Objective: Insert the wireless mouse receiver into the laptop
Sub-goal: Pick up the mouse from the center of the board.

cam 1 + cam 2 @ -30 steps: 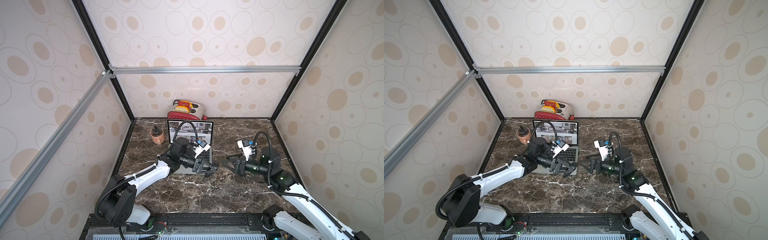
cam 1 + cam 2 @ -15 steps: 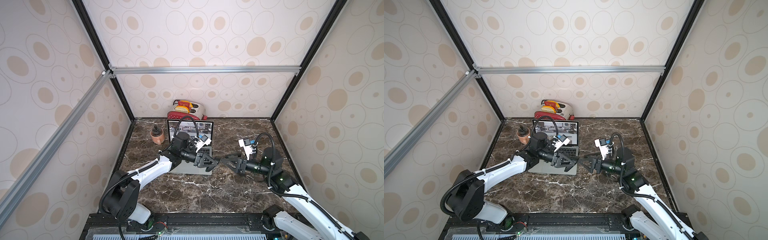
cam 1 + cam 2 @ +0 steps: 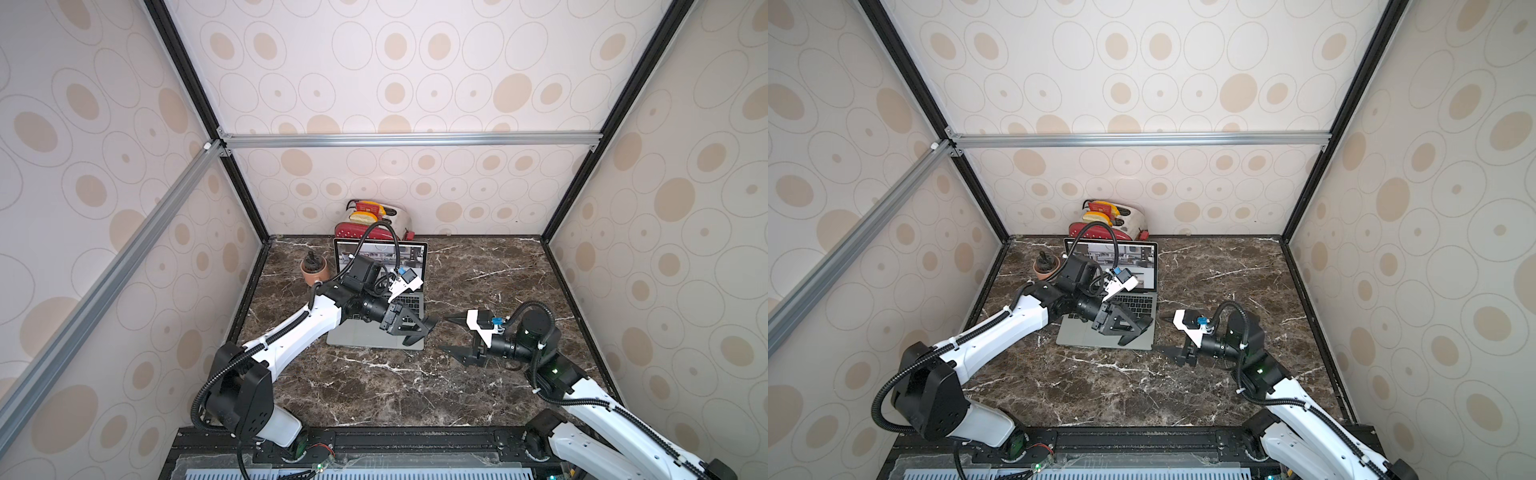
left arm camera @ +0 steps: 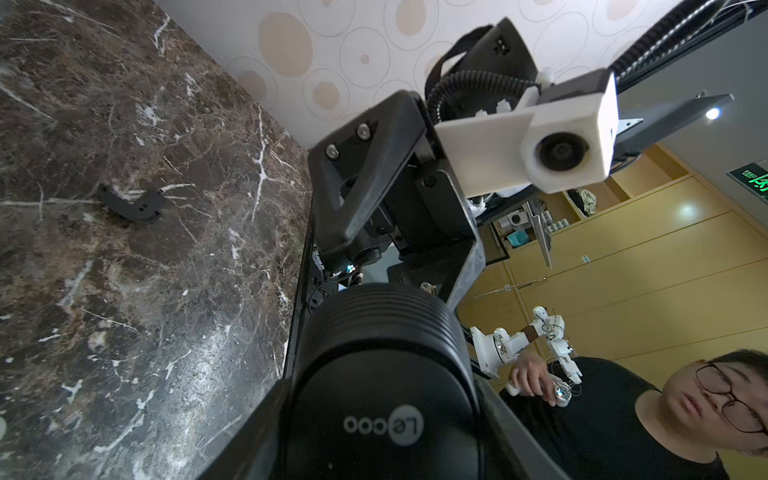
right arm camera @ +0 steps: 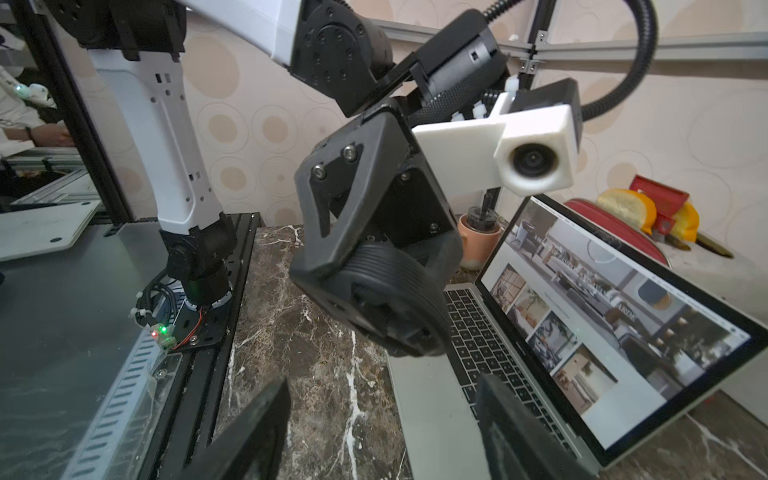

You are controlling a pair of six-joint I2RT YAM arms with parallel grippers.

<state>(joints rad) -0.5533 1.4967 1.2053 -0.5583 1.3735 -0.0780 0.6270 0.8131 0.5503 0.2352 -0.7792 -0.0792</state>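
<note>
While open — slim silver-grey laptop (image 5: 419,386)

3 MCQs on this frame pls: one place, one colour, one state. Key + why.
1. Where is the terracotta pot relative to the laptop?
A. on its keyboard
B. beside its screen, on the left arm's side
C. in front of its trackpad

2. What colour is the mouse in the left gripper?
A. white
B. red
C. black

3. How is the right gripper?
A. open, empty
B. shut on the mouse
C. shut on the pot

1 B: both top views show it next to the screen.
2 C: black ribbed shell in the left wrist view.
3 A: fingers apart, nothing between.
</note>
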